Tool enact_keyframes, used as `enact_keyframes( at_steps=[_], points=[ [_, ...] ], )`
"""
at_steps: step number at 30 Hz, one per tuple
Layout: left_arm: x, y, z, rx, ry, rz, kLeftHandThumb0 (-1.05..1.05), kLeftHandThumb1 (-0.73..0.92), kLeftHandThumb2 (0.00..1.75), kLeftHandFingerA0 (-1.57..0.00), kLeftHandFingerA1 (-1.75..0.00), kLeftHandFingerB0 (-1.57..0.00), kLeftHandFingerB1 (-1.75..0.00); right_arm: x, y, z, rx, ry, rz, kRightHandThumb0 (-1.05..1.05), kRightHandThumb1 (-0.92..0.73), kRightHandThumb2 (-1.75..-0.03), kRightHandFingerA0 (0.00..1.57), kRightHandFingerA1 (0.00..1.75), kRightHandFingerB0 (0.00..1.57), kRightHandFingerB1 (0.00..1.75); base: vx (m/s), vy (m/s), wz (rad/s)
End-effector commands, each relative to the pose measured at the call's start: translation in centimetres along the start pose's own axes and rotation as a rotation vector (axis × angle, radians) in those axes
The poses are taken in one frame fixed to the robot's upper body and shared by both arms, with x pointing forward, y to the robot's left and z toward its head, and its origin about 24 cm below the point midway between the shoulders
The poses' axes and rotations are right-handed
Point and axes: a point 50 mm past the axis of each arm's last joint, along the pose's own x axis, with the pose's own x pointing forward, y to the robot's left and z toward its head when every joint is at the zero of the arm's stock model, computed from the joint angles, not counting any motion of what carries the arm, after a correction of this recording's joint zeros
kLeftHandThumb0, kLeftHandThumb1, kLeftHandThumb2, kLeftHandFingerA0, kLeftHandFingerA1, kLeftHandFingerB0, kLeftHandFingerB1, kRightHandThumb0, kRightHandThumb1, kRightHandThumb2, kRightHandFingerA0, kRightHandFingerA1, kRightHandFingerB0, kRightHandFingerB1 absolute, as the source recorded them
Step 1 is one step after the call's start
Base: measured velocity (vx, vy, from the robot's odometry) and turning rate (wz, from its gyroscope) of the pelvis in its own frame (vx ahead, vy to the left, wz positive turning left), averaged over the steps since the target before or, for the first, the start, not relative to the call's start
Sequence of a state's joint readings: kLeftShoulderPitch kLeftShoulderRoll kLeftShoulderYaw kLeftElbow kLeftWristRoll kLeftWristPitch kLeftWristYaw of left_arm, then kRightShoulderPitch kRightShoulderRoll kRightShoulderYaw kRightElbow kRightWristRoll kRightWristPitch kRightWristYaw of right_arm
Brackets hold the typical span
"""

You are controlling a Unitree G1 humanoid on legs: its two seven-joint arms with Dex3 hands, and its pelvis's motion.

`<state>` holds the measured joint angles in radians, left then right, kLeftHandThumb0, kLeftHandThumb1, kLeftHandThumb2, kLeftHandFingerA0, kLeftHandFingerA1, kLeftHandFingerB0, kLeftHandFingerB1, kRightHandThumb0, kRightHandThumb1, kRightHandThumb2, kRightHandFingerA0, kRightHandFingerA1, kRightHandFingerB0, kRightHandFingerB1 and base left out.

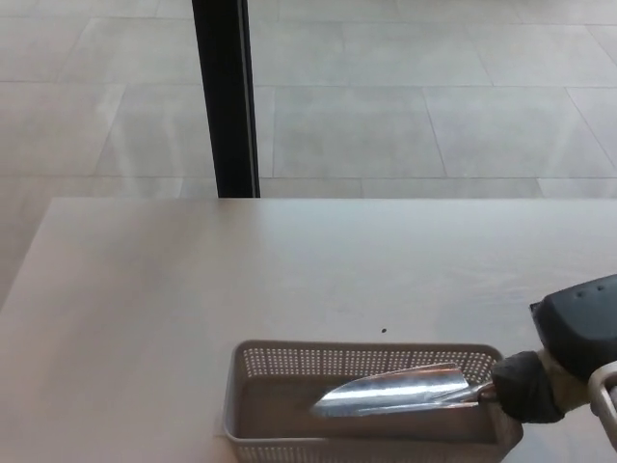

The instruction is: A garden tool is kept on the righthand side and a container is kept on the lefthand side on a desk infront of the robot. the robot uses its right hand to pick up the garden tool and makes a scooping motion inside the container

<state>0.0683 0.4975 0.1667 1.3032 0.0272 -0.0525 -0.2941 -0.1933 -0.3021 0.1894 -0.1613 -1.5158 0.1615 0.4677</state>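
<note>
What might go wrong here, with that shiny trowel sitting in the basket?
The trowel reaches over the right wall of the basket from the right hand; a pull sideways may catch that wall and drag or tip the light basket. The basket also sits at the near edge of the desk, so a shove toward the robot might push it off. The grip is only partly in view, so a slip cannot be ruled out.

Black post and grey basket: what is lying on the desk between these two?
In the head view, nothing but bare desk lies between the black post and the basket, apart from one tiny dark speck near the basket's far rim.
</note>
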Motion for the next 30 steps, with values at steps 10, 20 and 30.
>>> enact_keyframes(
  at_steps=[10, 20, 30],
  points=[
    [-0.5, 0.5, -2.0, -0.057, 0.055, 0.017, -0.47, -0.12, 1.09, -0.87, -1.03, -0.82, -0.93, -1.4, 2.9, -4.7, 1.326, 0.15, -0.464, -0.23, -0.45, -1.11, 0.92, 1.75, 0.8, 1.57, 0.0, 0.0, 0.01],
    [-0.5, 0.7, -2.2, -0.022, 0.067, 0.053, -0.51, -0.07, 1.07, -0.92, -1.01, -0.82, -0.93, -1.1, 0.1, -7.6, 1.273, 0.159, -0.558, -0.19, -0.47, -1.06, 1.21, 1.36, 1.01, 1.23, 0.0, 0.0, 0.0],
    [-0.7, 0.8, -2.6, 0.003, 0.068, 0.043, -0.53, -0.07, 1.06, -0.93, -1.0, -0.85, -0.91, -0.3, -1.8, -12.3, 1.029, 0.16, -0.585, -0.21, -0.5, -1.06, 0.87, 1.74, 0.8, 1.51, 0.0, 0.0, 0.0]
  ],
)
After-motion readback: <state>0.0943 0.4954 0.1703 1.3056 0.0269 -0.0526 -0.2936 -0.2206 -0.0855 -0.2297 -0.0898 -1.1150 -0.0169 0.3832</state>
